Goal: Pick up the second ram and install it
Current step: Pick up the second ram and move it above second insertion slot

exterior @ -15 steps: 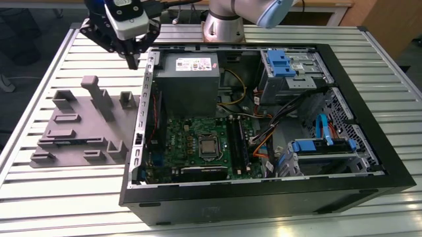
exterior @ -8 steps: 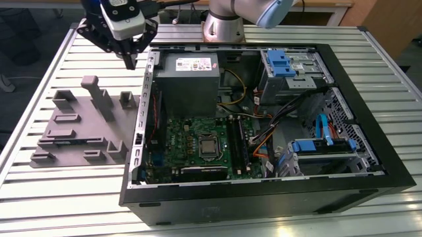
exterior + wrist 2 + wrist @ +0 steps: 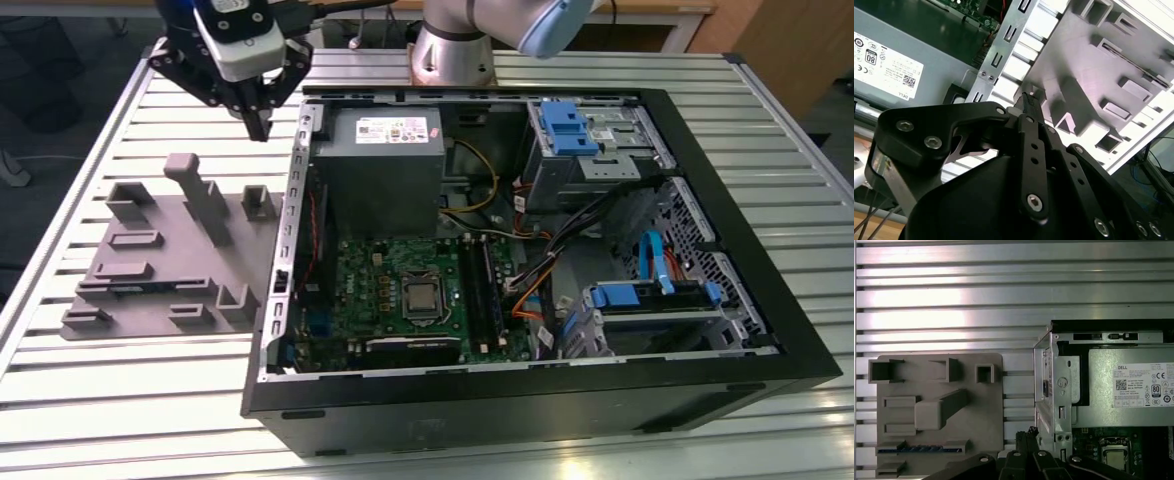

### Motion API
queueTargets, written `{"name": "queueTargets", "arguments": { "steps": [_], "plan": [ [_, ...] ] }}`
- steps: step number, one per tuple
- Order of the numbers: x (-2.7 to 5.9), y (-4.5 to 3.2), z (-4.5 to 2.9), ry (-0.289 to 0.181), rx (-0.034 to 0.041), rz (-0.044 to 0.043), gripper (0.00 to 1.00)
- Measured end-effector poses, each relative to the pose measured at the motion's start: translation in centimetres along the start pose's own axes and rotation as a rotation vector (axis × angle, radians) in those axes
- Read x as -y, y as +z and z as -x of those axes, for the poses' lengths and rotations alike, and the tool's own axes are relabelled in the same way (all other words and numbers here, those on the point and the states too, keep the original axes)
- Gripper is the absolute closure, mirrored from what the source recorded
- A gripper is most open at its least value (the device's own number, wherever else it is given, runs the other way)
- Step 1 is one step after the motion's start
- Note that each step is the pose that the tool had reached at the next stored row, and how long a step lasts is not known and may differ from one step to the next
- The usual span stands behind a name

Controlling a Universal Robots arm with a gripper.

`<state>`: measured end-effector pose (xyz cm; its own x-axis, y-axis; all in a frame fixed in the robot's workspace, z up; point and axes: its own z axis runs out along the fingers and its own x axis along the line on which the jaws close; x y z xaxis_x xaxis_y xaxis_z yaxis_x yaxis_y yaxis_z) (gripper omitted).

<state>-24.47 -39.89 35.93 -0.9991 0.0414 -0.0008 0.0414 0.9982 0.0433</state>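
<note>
Currently the gripper (image 3: 256,128) hovers between the gray holder (image 3: 174,270) and the computer case (image 3: 534,400), fingers pinched together, holding nothing. The second ram (image 3: 921,449) lies in a holder slot.

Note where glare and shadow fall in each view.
Exterior view: glare streaks the table at the lower right, while the inside of the computer case sits dim. First wrist view: a bright band washes out table slats clear of the gray holder. Second wrist view: the slats between case and holder glare white.
</note>
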Motion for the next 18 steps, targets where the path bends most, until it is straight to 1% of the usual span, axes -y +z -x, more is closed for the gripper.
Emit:
{"name": "queueTargets", "arguments": {
  "steps": [15,17,18],
  "plan": [
    [0.04,0.02,-1.07,0.000,0.0000,0.0001,0.89],
    [0.05,0.02,-1.12,0.000,0.0000,0.0000,0.89],
    [0.06,0.02,-1.33,0.000,0.0000,0.0000,0.89]
  ]
}}
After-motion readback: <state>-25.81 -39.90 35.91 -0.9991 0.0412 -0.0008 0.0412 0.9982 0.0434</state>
